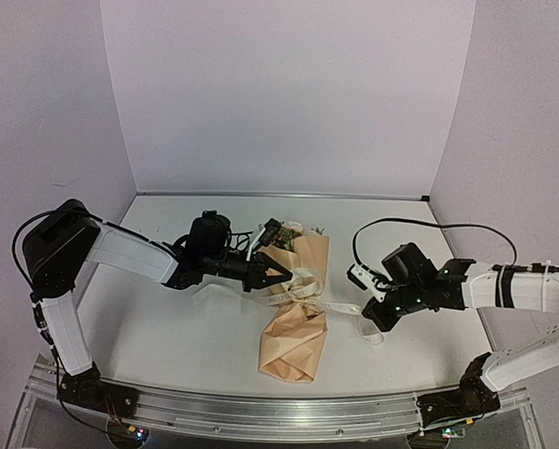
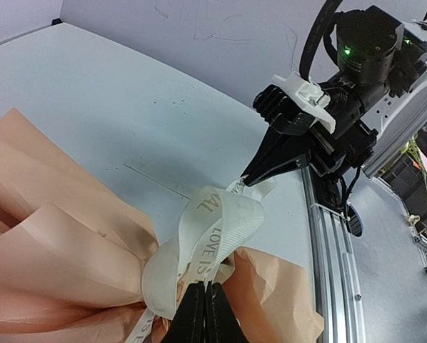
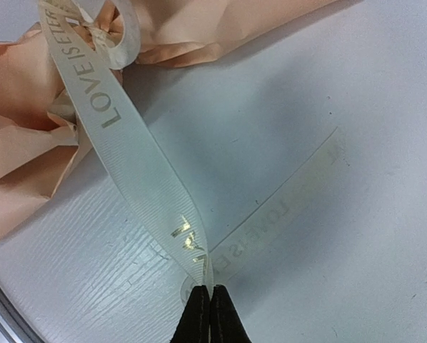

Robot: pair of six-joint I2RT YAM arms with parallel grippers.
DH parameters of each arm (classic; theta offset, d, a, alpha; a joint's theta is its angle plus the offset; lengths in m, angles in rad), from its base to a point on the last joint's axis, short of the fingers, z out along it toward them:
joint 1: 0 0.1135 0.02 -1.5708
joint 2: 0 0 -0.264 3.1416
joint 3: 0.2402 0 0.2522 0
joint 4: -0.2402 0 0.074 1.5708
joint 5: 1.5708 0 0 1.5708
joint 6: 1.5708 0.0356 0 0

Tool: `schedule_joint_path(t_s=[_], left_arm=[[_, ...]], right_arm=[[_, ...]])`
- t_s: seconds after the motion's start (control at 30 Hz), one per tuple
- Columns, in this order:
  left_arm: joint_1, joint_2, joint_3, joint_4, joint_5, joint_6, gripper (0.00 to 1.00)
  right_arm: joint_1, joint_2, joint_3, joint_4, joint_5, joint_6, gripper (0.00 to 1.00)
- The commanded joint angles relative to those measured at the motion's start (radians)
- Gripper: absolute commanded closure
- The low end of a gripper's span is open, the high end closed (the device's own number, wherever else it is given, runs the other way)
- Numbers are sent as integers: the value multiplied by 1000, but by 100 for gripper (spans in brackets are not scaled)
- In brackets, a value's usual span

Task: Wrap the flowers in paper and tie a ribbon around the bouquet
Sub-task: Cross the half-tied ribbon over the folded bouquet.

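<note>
Two grippers both clamped on ribbon (image 3: 121, 143): left gripper (image 2: 203, 304) pinching loop at bouquet (image 1: 295, 323) waist, centre of table (image 1: 167, 327); right gripper (image 3: 205, 304) holding tail out toward 3 o'clock. Tying step, I judge; next I'd need steady opposite pull to cinch. At 12 o'clock end, flowers (image 1: 284, 231) barely legible; can't tell whether knot formed.

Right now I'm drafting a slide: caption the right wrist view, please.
Right gripper shut on the ribbon, which runs straight to the paper-wrapped bouquet.

The bouquet (image 1: 293, 327) lies on the table (image 1: 167, 327), flowers (image 1: 284, 234) at its far end, the ribbon (image 1: 336, 306) around its middle.
</note>
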Motion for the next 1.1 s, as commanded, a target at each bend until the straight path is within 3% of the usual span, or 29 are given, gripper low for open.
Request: schedule_joint_path(t_s=[0.0,0.1,0.27,0.37,0.53,0.83,1.07], left_arm=[[5,-58,-31,50,20,-2,94],[-4,-85,-74,48,10,22,86],[-27,-134,-140,-1,-61,53,83],[-39,-175,-154,-34,-130,82,75],[-83,-166,-2,-298,-237,238,67],[-185,-127,187,-593,-339,382,51],[-251,-40,319,-792,-383,510,49]], right_arm=[[0,30,68,-2,-80,32,100],[0,45,97,-16,-110,36,100],[0,76,141,-31,-121,30,100],[0,101,162,-38,-134,31,100],[0,130,178,-39,-137,38,100],[0,137,183,-39,-131,44,100],[0,134,169,-30,-121,40,100]])
